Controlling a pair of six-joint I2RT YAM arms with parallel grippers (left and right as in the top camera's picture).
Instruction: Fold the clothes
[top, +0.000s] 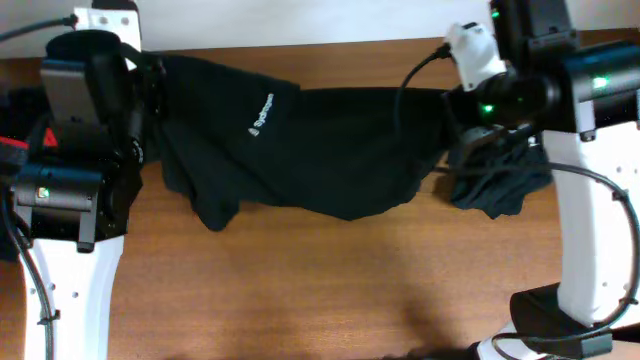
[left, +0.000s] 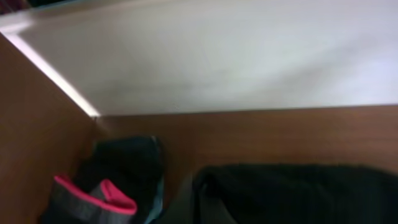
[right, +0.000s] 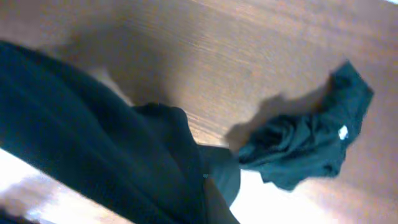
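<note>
A: How do the jaws of the left gripper (top: 148, 88) stand?

B: Together, clamped on one end of the black shirt (top: 330, 150). The arm hides the fingers from above, but the cloth runs straight into them.

A: And the right gripper (top: 452, 108)?

B: The same, closed on the other end of the shirt. In its wrist view the fabric gathers into a bunch at the lower edge.

A: Where is the shirt, then?

B: It hangs stretched between the two grippers over the far half of the table (top: 330, 290) and sags in the middle. Its white logo (top: 260, 112) faces up, nearer the left arm. Whether the lowest fold touches the wood, I cannot tell.

A: What lies further out?

B: A plain dark piece (top: 492, 188) lies crumpled on the table just beside the right arm, with a small white tag (right: 343, 132) on it. On the left side, a striped piece (left: 93, 196), dark with pink-red and grey, lies near the white wall (left: 249, 56).
</note>
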